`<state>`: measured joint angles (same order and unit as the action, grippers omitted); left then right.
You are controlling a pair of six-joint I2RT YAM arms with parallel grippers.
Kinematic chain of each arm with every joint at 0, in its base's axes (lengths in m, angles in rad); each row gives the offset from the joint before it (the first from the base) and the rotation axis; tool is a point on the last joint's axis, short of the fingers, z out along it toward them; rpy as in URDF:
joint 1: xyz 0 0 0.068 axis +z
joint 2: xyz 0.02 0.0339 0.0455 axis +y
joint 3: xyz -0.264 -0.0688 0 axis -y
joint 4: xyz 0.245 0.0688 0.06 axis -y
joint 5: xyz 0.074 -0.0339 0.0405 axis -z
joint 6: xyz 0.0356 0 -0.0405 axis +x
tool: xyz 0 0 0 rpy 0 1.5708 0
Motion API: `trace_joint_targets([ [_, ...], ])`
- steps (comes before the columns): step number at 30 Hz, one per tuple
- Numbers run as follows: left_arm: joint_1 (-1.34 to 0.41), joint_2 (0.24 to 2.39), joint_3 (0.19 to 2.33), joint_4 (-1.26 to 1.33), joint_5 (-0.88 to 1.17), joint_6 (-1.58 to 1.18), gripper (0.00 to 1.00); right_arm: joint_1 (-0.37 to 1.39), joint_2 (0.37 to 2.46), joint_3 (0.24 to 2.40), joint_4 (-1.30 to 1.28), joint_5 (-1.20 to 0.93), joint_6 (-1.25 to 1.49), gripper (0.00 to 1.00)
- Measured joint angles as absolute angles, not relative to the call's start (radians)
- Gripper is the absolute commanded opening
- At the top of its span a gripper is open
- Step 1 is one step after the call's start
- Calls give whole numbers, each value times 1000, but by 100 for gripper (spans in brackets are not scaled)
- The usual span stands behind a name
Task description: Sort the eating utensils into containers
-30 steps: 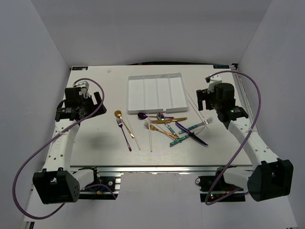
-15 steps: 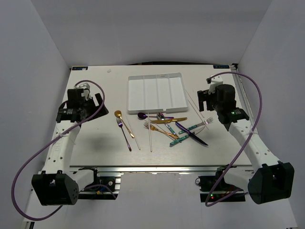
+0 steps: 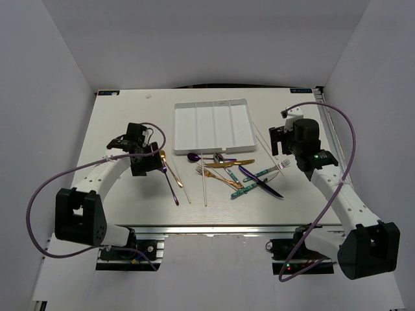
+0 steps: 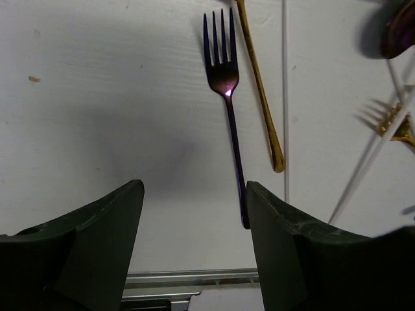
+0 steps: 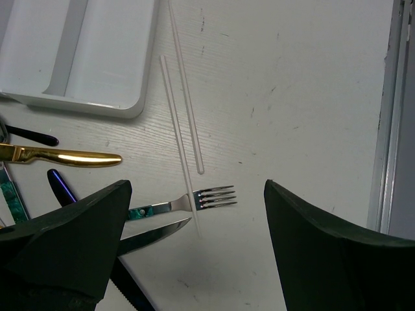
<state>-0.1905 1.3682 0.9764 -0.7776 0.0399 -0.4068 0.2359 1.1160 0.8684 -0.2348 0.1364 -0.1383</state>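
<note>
The eating utensils lie in front of the white tray of containers (image 3: 214, 126), whose four compartments hold nothing. A purple fork (image 4: 227, 84) lies apart on the left, tines away from me, beside a gold spoon (image 4: 259, 97) and a white chopstick (image 4: 285, 97). My left gripper (image 4: 193, 194) hangs open over the bare table, the fork's handle end just inside its right finger (image 4: 279, 246). My right gripper (image 5: 198, 194) is open above a silver fork (image 5: 207, 197) with a teal handle, which lies beside two white chopsticks (image 5: 185, 97).
A crossed pile of gold, purple and teal-handled cutlery (image 3: 233, 172) lies between the arms. A gold knife (image 5: 65, 157) and a silver knife blade (image 5: 155, 233) lie by my right gripper. The table's right edge rail (image 5: 389, 116) is close.
My left arm has swung in from the table's left side to the purple fork, and its jaws have narrowed somewhat. The right arm has barely shifted.
</note>
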Motion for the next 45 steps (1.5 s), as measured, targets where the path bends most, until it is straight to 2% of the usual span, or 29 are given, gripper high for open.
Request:
trace_joint_targets([
  [8,-258,1511,977,-781,26,-437,73,236,1181,867,-219,134,-135,89],
  [11,-285,1545,979,-781,15,-454,65,236,1206,867,-208,131,-137,89],
  [14,-291,1591,985,-781,-7,-463,62,236,1237,877,-206,131,-143,89],
  [23,-292,1760,1074,-817,-44,-488,60,236,1314,963,-204,136,-176,89],
  [45,-349,1684,1103,-815,40,-493,56,234,1340,965,-205,135,-216,89],
])
